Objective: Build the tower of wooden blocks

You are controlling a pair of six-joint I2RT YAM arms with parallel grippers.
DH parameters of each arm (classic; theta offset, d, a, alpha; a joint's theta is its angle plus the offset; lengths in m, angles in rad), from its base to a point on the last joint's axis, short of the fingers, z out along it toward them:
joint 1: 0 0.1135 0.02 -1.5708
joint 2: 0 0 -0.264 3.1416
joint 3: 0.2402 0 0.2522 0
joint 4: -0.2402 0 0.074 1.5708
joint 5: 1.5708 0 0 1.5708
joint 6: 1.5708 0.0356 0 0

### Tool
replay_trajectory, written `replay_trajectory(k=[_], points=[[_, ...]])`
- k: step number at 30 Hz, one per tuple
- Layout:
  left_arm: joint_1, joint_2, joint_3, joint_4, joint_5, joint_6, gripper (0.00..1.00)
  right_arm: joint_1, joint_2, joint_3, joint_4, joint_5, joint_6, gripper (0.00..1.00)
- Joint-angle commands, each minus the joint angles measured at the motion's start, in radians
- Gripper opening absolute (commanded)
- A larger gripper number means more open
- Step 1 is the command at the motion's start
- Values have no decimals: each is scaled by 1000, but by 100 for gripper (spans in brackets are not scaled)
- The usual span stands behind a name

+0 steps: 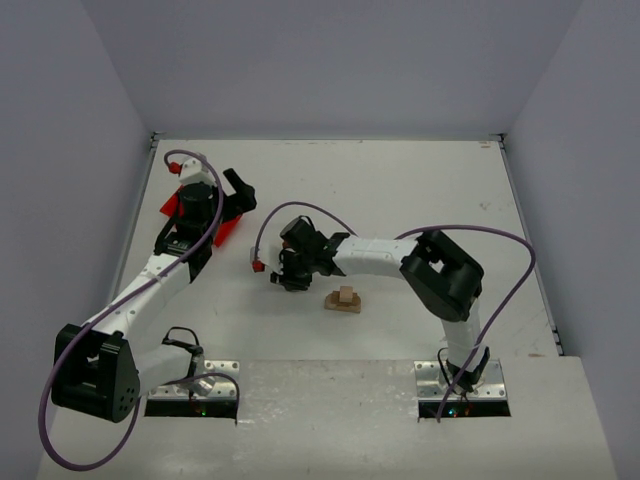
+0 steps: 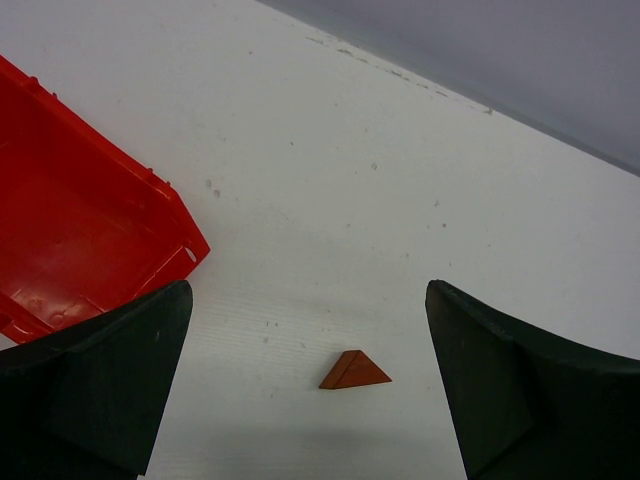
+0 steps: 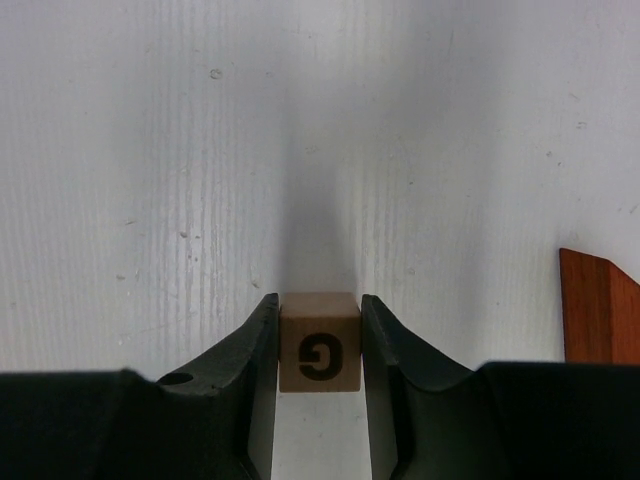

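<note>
Standing over the table (image 1: 400,190), I see the right gripper (image 3: 319,312) reaching in low toward the middle, its 2 dark fingers (image 3: 255,350) pressed against the left and right sides of a pale cube (image 3: 320,345). The cube carries a black letter G on the face turned toward the wrist camera. The jaws are drawn in narrow, with no gap showing between pads and wood on either side, so the grip looks made. Whether the cube sits on the table or is just off it, I cannot tell.

At the right edge of that same wrist view a reddish-brown wooden piece (image 3: 598,308) lies on the table, cut off by the frame and well apart from the cube.

From above, the wood block tower (image 1: 343,300) stands near the middle of the table, just to the right of the right gripper. It has a flat tan plank at the bottom and small light blocks on top, too small to count.

The left gripper (image 2: 308,330) hangs over the far left part of the table with its jaws spread wide and nothing between them. Below it, on the bare table, lies 1 dark reddish-brown triangular roof piece (image 2: 355,370), touching neither finger. The red bin (image 2: 70,230) sits just beside, to the left.
</note>
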Motion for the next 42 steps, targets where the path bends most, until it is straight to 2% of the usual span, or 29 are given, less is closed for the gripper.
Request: replay_trajectory(k=[1, 8, 15, 20, 25, 30, 33, 36, 42], points=[[14, -29, -3, 44, 7, 5, 100, 3, -135, 55, -7, -36, -111, 21], [14, -51, -9, 37, -28, 2, 100, -85, -255, 140, -90, -85, -133, 16], [14, -38, -8, 50, -66, 1, 100, -214, -407, 167, -381, -155, -175, 13], [14, -28, -7, 69, -71, 8, 100, -226, -482, 113, -536, -134, -250, 13], [14, -12, -1, 69, -72, 11, 100, -226, -530, 74, -624, -179, -232, 13], [14, -5, -2, 69, -66, 8, 100, -210, -575, -26, -558, -194, -164, 12], [14, -5, -2, 71, -62, 5, 100, -177, -637, -151, -439, -137, -140, 13], [14, -3, -2, 69, -60, 2, 100, -122, -678, -271, -304, -16, -128, 13], [14, -5, -6, 68, -56, -1, 100, -102, -678, -288, -276, 10, -95, 14]])
